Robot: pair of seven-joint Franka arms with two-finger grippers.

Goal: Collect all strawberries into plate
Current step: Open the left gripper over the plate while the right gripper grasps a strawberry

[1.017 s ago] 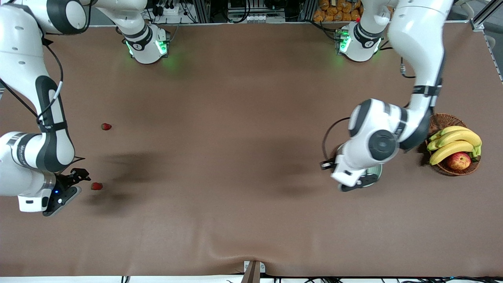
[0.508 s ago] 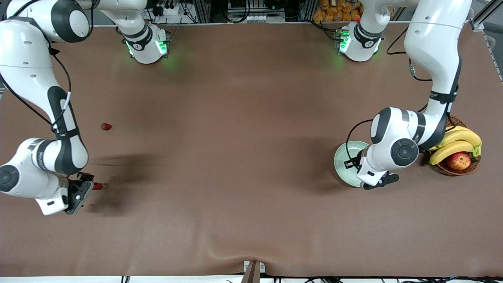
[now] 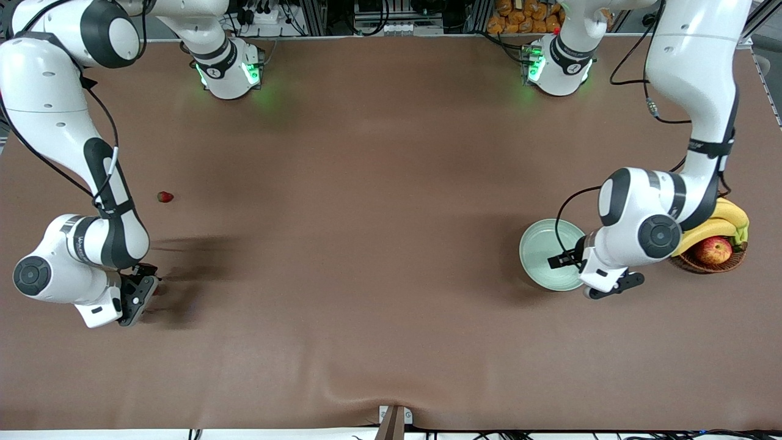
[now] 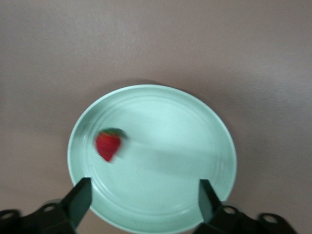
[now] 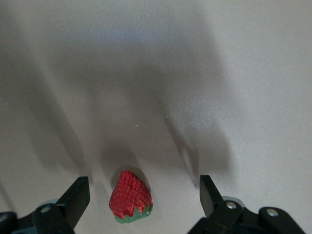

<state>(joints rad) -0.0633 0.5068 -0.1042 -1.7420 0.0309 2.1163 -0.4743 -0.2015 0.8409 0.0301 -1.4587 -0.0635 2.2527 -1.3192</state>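
The mint-green plate (image 3: 540,250) lies near the left arm's end of the table. In the left wrist view one strawberry (image 4: 108,144) lies in the plate (image 4: 185,146); the left arm hides it in the front view. My left gripper (image 3: 611,287) (image 4: 144,201) is open and empty above the plate's rim. My right gripper (image 3: 137,294) (image 5: 142,196) is open and low over a second strawberry (image 5: 130,197), which lies on the table between its fingers, untouched. A third strawberry (image 3: 164,197) lies farther from the front camera, toward the right arm's end.
A brown wicker basket (image 3: 702,264) with bananas (image 3: 708,229) and a red-yellow apple (image 3: 713,249) stands beside the plate, toward the left arm's end. The left arm's elbow hangs over the basket's edge. Brown cloth covers the table.
My left arm has moved toward the basket, uncovering most of the plate. My right gripper has moved over the nearer strawberry, which it now hides in the front view.
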